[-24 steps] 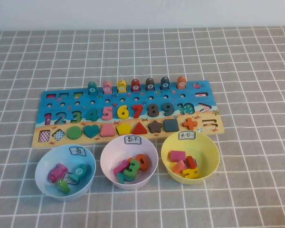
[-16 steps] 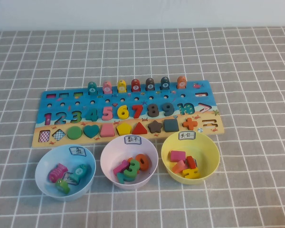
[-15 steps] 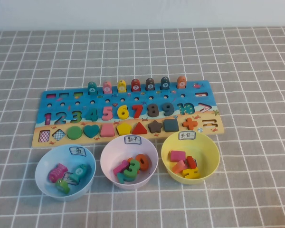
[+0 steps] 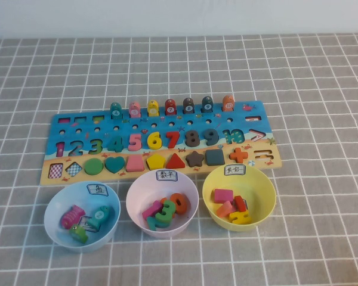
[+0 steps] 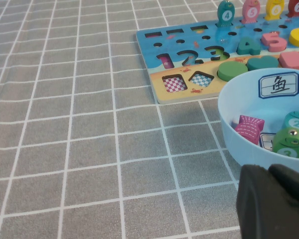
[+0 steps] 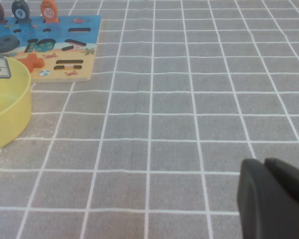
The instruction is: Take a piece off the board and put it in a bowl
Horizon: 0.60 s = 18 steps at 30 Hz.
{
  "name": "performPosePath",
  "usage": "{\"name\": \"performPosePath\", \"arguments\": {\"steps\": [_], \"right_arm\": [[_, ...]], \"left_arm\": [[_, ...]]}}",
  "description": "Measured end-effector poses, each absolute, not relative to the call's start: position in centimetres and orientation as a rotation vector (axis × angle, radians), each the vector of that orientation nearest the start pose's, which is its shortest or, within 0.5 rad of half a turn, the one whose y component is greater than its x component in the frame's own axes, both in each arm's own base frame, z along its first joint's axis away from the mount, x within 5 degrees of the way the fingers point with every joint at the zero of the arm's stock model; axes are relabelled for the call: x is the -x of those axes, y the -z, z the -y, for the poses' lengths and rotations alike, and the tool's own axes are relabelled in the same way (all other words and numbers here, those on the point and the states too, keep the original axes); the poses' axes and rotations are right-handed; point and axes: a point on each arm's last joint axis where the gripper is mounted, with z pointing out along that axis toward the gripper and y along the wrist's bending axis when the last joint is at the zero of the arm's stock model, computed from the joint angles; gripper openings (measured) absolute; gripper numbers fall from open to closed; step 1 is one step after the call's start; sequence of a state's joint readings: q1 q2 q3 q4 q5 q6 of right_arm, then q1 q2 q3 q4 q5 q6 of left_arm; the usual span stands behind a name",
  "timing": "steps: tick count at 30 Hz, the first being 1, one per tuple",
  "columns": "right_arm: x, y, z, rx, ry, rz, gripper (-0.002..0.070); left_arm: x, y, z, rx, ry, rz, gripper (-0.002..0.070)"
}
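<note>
High view shows me the green disc point(image 4: 93, 166) seated in the board point(image 4: 161, 123) at mid-table, in the shape row near its left end. Toward the near edge sits the yellow bowl point(image 4: 262, 179). My left gripper point(image 5: 274, 201) rests by the near-left corner, fingers closed together on nothing; my right gripper point(image 6: 274, 196), near-right, likewise.
</note>
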<state>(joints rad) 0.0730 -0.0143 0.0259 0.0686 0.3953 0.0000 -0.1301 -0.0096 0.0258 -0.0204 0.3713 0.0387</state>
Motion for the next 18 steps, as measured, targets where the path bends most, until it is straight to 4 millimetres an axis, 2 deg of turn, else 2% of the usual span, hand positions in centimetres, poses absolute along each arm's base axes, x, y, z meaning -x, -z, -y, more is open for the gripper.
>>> {"name": "performPosePath", "arguments": {"steps": [18], "right_arm": [[-5.15, -16.98, -0.62, 0.027, -0.118, -1.891, -0.0017]], "left_arm": [[-5.24, -17.21, 0.69, -0.157, 0.063, -1.859, -0.0003]]}}
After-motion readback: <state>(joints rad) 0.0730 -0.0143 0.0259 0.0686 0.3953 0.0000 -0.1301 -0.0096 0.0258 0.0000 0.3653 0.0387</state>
